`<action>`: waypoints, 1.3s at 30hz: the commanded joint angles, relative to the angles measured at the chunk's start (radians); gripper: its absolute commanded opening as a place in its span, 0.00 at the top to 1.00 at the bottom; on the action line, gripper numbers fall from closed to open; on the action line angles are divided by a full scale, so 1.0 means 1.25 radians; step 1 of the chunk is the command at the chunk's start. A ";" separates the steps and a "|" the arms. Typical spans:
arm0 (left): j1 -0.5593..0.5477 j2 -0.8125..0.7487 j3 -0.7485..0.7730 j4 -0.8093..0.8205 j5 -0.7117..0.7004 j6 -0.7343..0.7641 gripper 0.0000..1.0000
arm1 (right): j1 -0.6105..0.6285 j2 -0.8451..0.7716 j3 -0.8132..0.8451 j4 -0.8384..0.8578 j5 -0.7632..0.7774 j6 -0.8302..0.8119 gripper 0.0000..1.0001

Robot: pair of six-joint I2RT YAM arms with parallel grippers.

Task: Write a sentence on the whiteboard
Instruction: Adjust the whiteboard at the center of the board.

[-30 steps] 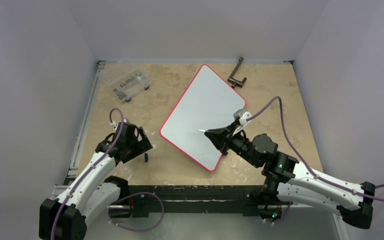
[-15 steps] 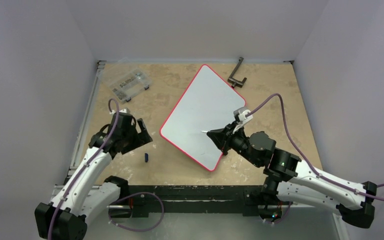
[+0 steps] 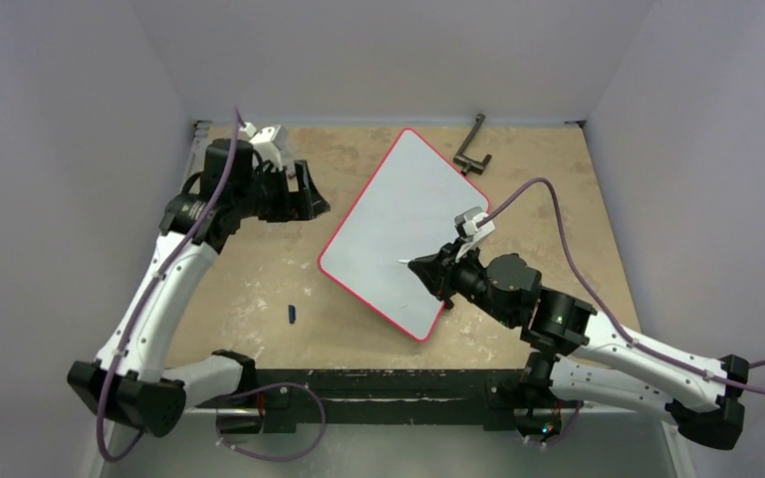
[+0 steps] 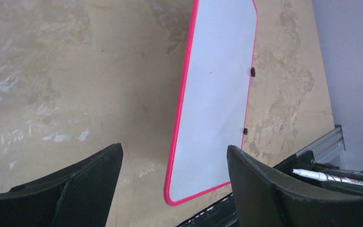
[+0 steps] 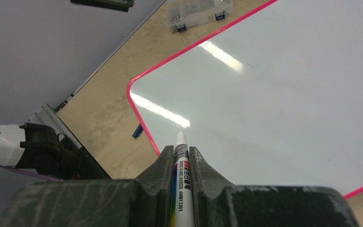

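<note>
The whiteboard point(image 3: 408, 214) lies slanted on the table, white with a thin red rim, and also fills the right wrist view point(image 5: 274, 94). No sentence shows on it; its surface looks blank. My right gripper point(image 3: 423, 269) is shut on a white marker point(image 5: 180, 179), whose uncapped tip point(image 5: 181, 135) hovers over the middle of the board. My left gripper point(image 3: 311, 202) hangs open and empty over the table's back left, left of the board. Its wrist view looks along the whiteboard point(image 4: 217, 94) between its spread fingers point(image 4: 94, 175).
A small blue marker cap point(image 3: 292, 314) lies on the tan tabletop left of the board's near corner. A clear plastic box point(image 5: 199, 12) sits left of the board, at the table's back left. A black clamp point(image 3: 473, 149) lies at the back right. Walls enclose the table.
My left arm has swung from beside the blue cap at the front left up to the back left, its jaws narrowing slightly. The right gripper has barely shifted with the marker.
</note>
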 commanded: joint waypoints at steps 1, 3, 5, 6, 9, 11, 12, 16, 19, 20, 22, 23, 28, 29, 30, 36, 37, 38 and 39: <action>0.005 0.131 0.120 0.016 0.179 0.098 0.20 | -0.012 0.022 0.059 -0.001 -0.064 -0.035 1.00; 0.007 0.194 0.162 0.013 0.206 0.104 0.23 | -0.026 0.022 0.064 0.000 -0.081 -0.037 1.00; 0.008 0.263 0.205 0.006 0.233 0.095 0.28 | -0.055 0.018 0.065 0.005 -0.108 -0.038 1.00; 0.008 0.292 0.218 0.009 0.247 0.090 0.29 | -0.075 0.017 0.065 0.007 -0.127 -0.038 1.00; 0.008 0.371 0.248 0.050 0.281 0.073 0.30 | -0.148 0.006 0.053 0.022 -0.199 -0.034 1.00; 0.009 0.426 0.283 0.040 0.293 0.071 0.31 | -0.180 -0.001 0.048 0.023 -0.221 -0.034 1.00; 0.008 0.459 0.309 0.023 0.301 0.075 0.32 | -0.184 -0.005 0.047 0.019 -0.222 -0.036 1.00; 0.005 0.558 0.368 0.010 0.362 0.061 0.34 | -0.188 -0.015 0.044 0.006 -0.213 -0.047 1.00; 0.001 0.598 0.388 0.021 0.383 0.050 0.45 | -0.189 -0.024 0.037 -0.001 -0.207 -0.049 1.00; -0.001 0.614 0.400 0.021 0.398 0.047 0.47 | -0.190 -0.029 0.034 -0.003 -0.206 -0.048 1.00; -0.012 0.651 0.439 -0.002 0.424 0.057 0.48 | -0.191 -0.035 0.031 -0.011 -0.205 -0.047 1.00; -0.021 0.669 0.462 -0.021 0.422 0.068 0.48 | -0.191 -0.040 0.029 -0.014 -0.203 -0.047 1.00; -0.057 0.731 0.527 -0.056 0.438 0.093 0.60 | -0.192 -0.064 0.025 -0.033 -0.195 -0.043 1.00; -0.063 0.737 0.540 -0.060 0.443 0.098 0.62 | -0.192 -0.070 0.024 -0.038 -0.194 -0.042 1.00; -0.071 0.750 0.554 -0.071 0.449 0.106 0.63 | -0.192 -0.073 0.023 -0.041 -0.194 -0.041 1.00; -0.130 0.816 0.668 -0.168 0.476 0.174 0.64 | -0.192 -0.094 0.025 -0.064 -0.195 -0.037 1.00; -0.141 0.825 0.685 -0.179 0.476 0.184 0.64 | -0.192 -0.097 0.027 -0.065 -0.196 -0.036 1.00; -0.152 0.835 0.702 -0.192 0.477 0.192 0.64 | -0.192 -0.097 0.029 -0.069 -0.197 -0.035 1.00; -0.162 0.845 0.722 -0.209 0.479 0.203 0.64 | -0.192 -0.099 0.030 -0.070 -0.198 -0.034 1.00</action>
